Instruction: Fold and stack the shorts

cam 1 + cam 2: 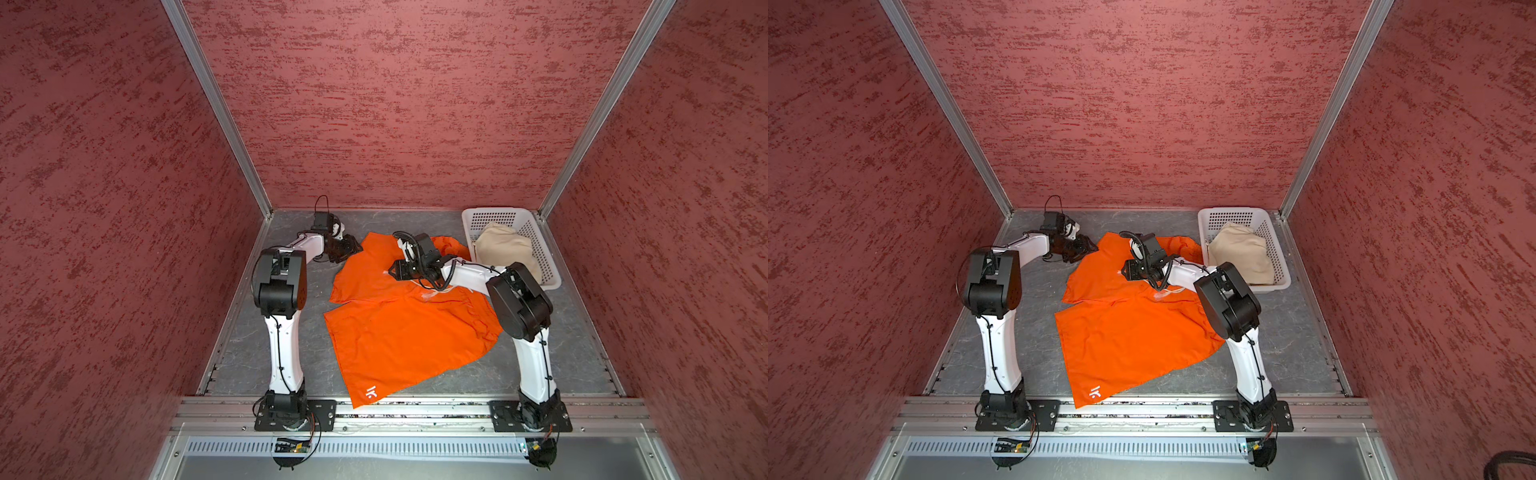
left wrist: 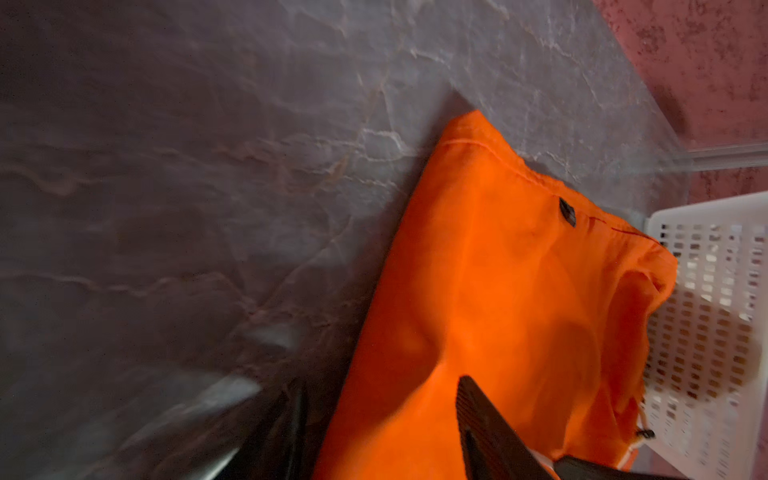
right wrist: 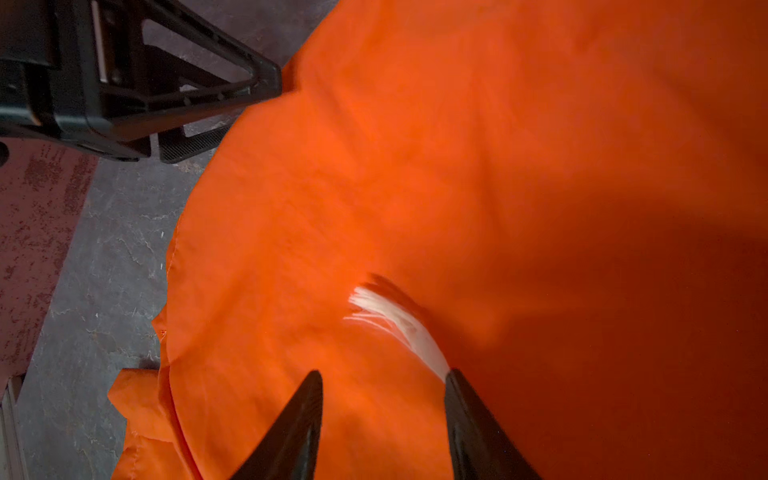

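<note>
Red textured walls are boxing in a grey marbled tabletop (image 1: 540, 365), and the orange shorts (image 1: 395, 332) are lying spread across the middle of it. One leg is reaching toward the front rail with its small white logo (image 1: 370, 391) at the hem. The other part is lying crumpled and overlapping on the far side. The beige shorts (image 1: 503, 249) are sitting bunched inside the white basket (image 1: 490, 216) at the far right corner, right beside the orange shorts. The left gripper (image 1: 351, 248) is hovering low at the far left corner of the orange cloth. Its wrist view is showing the jaws parted, one finger (image 2: 478, 415) over the fabric and the other blurred over bare table, with nothing clamped. The right gripper (image 1: 392, 272) is hanging over the centre of the orange pair, jaws about half open and gripping nothing. The white drawstring (image 3: 395, 320) is showing as a blur just beside one fingertip (image 3: 465, 415). The work looks to be at an early stage, with the orange pair being arranged for its first fold and the beige pair not yet touched. Next, each gripper probably needs to pinch a real edge of the far layer, avoiding the loose drawstring. Both would then carry it evenly over the near leg so the cloth is not bunching.
</note>
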You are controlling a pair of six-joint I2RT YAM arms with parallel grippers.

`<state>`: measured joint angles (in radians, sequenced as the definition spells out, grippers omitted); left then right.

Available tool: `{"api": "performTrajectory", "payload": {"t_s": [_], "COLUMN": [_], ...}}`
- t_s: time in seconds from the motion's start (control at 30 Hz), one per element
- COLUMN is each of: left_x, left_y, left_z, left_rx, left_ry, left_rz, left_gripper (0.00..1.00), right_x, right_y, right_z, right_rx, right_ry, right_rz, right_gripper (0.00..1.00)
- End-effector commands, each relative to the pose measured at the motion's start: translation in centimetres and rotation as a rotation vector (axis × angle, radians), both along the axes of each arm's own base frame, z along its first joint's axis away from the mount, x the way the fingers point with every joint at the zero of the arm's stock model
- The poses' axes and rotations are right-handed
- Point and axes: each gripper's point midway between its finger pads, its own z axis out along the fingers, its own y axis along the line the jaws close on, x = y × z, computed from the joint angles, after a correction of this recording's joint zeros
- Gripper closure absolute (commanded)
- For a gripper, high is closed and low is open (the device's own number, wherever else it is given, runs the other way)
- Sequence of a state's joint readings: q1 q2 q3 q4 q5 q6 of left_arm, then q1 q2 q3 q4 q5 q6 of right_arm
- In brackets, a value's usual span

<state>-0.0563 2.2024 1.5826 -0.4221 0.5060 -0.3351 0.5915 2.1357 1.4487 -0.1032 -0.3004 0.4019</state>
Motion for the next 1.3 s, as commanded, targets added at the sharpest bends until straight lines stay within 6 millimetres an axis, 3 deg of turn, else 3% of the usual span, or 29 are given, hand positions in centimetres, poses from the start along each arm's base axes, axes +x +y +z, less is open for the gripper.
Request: {"api": "performTrajectory", "payload": {"t_s": [0.0,0.1,0.17,0.33,0.5,0.7,0.77,0.87,0.93,1.03,1.13,1.27], "left_x": [-0.3,-0.7,-1.1,-3.4,-7.2,-12.8,-14.8,-16.9,-17.1,-16.2,-14.5,-12.2], "left_y": [-1.6,-2.4,-2.9,-5.9,-11.2,-16.6,-18.0,-19.4,-19.6,-18.6,-16.3,-11.9], "left_z": [0.8,2.2,3.4,6.4,5.9,2.2,1.1,0.7,1.7,5.0,8.3,9.9], "left_rx": [-0.053,-0.018,0.056,0.280,0.528,0.715,0.723,0.714,0.683,0.587,0.434,0.271], "left_ry": [-0.012,-0.057,-0.096,-0.232,-0.308,-0.302,-0.285,-0.284,-0.291,-0.319,-0.336,-0.300], "left_rz": [-0.070,-0.102,-0.127,-0.250,-0.475,-0.740,-0.815,-0.877,-0.852,-0.732,-0.573,-0.387], "left_gripper": [0.60,0.79,0.86,0.93,0.93,0.77,0.69,0.51,0.44,0.39,0.37,0.36], "right_x": [0.9,1.4,1.9,3.3,3.5,2.4,1.9,1.5,1.3,1.2,1.5,2.4], "right_y": [1.1,1.0,0.2,-3.5,-8.0,-13.9,-14.9,-14.8,-14.3,-13.5,-12.3,-10.8], "right_z": [1.3,1.7,2.2,4.4,5.6,5.2,5.0,5.3,5.8,6.1,6.1,5.0], "right_rx": [0.053,0.099,0.135,0.254,0.289,0.290,0.294,0.313,0.339,0.319,0.262,0.219], "right_ry": [-0.002,0.012,0.020,0.025,0.013,0.023,0.023,0.018,0.016,-0.007,-0.030,0.002], "right_rz": [0.006,-0.005,-0.036,-0.147,-0.255,-0.401,-0.424,-0.403,-0.379,-0.353,-0.322,-0.309], "right_gripper": [0.51,0.51,0.51,0.50,0.49,0.48,0.48,0.47,0.47,0.46,0.45,0.44]}}
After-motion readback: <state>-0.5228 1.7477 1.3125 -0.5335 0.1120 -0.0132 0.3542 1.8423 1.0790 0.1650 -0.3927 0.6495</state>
